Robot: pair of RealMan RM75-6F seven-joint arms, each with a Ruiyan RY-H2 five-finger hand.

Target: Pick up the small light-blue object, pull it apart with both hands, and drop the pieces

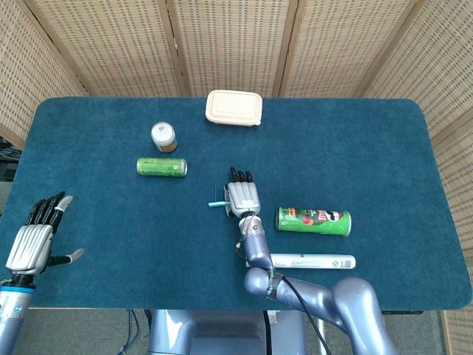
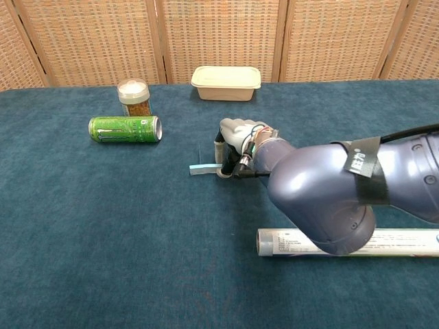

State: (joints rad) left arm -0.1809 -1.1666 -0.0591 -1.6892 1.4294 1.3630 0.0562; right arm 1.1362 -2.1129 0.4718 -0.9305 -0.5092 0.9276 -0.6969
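Blue-carpeted surface: right hand presses down on the light-blue object, grip unclear; left hand hovers open, empty.

The right hand was down on the blue table, fingers curled over one end of the small light-blue object, which lay flat and stuck out to its left. Whether it really gripped the thing was hard to tell. The big purple arm filled the right side. A white tube lay in front of it. Further back were a green can on its side, a little jar just behind it, and a beige lidded container.
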